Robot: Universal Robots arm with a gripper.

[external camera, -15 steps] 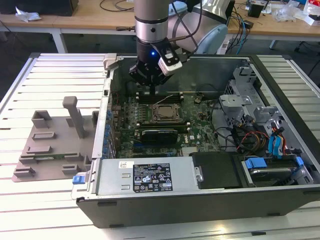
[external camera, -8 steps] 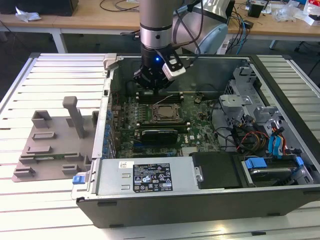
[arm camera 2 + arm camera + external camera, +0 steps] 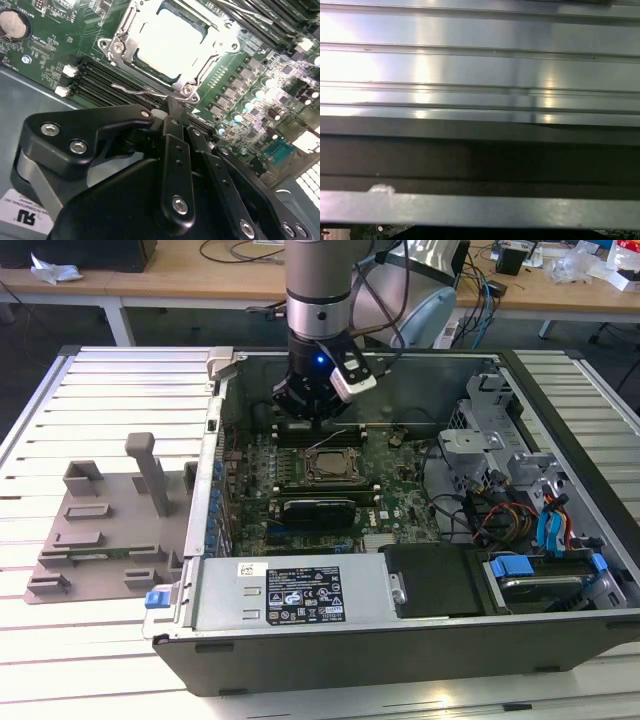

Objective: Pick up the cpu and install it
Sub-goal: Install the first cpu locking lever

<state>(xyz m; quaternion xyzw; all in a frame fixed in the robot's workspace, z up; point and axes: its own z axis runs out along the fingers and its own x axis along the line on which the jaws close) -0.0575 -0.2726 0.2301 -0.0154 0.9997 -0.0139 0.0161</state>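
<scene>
Cpu (image 3: 172, 42) in socket (image 3: 200, 75), beyond jaws

A big open computer case (image 3: 560, 640) is lying on the desk (image 3: 110, 660). A grey tray (image 3: 110, 540) is sitting beside it.

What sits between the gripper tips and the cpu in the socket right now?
In the second wrist view, between the gripper and the cpu lie the socket's metal frame, its thin wire lever and black memory slots.
</scene>
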